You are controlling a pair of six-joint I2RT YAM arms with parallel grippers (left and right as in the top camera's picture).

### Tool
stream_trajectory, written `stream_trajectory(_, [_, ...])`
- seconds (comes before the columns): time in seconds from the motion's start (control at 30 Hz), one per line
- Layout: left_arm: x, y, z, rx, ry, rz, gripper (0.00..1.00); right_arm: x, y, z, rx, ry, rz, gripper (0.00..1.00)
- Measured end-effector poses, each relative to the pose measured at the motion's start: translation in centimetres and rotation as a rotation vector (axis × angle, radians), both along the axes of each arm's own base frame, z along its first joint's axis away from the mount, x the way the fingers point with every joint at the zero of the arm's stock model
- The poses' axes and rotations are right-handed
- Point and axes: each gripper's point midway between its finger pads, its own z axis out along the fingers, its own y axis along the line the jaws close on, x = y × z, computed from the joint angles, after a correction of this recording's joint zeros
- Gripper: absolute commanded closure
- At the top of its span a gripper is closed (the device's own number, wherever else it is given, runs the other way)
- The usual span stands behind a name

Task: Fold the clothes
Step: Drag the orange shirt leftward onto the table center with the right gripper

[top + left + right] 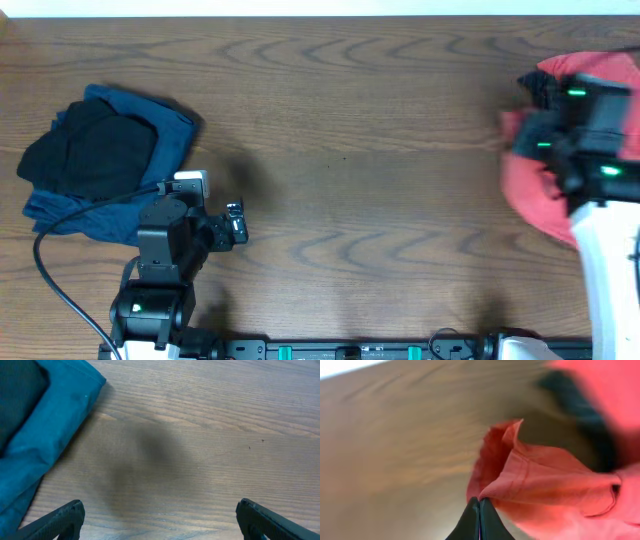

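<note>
1. Right fingers (472,520) are pressed together, pinching a creased fold of the coral T-shirt (545,480), which lies soft and crumpled at the worktop's (350,150) right edge.
2. Left fingers (57,520) stand wide apart, holding nothing, over wood grain.
3. Just beside them I see a rumpled blue garment (45,415) with a black piece (85,150) on top; broad open worktop lies between the two heaps.

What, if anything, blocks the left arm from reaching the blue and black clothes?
Nothing, it seems, so probably yes: the left tool is open over the table, and the blue clothes lie right beside it.
</note>
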Motion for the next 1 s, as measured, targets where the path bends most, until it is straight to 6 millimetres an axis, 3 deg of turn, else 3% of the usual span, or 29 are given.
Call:
stream_trajectory(0.17, [0.0,0.0,0.0,0.0,0.0,0.0,0.02,-0.7,9.7,-2.7,0.001,0.078,0.287,0.99])
stream_trajectory(0.27, [0.0,0.0,0.0,0.0,0.0,0.0,0.02,-1.1,15.2,-5.4,-0.013,0.127,0.434,0.99])
stream_trajectory(0.4, [0.0,0.0,0.0,0.0,0.0,0.0,0.02,0.2,20.9,-7.7,-0.015,0.075,0.557,0.99])
stream_trajectory(0.47, [0.0,0.0,0.0,0.0,0.0,0.0,0.02,1.8,23.5,-7.7,-0.006,-0.016,0.591,0.99])
stream_trajectory(0.57, [0.0,0.0,0.0,0.0,0.0,0.0,0.02,4.7,25.9,-5.5,0.017,-0.204,0.591,0.99])
stream_trajectory(0.6, [0.0,0.0,0.0,0.0,0.0,0.0,0.02,5.6,26.3,-4.3,0.024,-0.269,0.578,0.93])
stream_trajectory(0.7, [0.0,-0.1,0.0,-0.002,0.001,-0.002,0.02,7.6,25.9,-1.3,0.021,-0.402,0.503,0.42])
stream_trajectory(0.8, [0.0,-0.2,0.0,-0.009,0.001,-0.01,0.02,8.3,23.5,-1.2,-0.041,-0.396,0.411,0.01])
stream_trajectory(0.87, [0.0,-0.4,0.0,-0.014,0.0,-0.017,0.02,8.2,21.3,-2.3,-0.092,-0.334,0.359,0.01])
stream_trajectory(1.0, [0.3,-0.6,0.5,-0.025,-0.019,-0.021,0.02,6.2,14.2,-6.1,-0.21,-0.099,0.186,0.01])
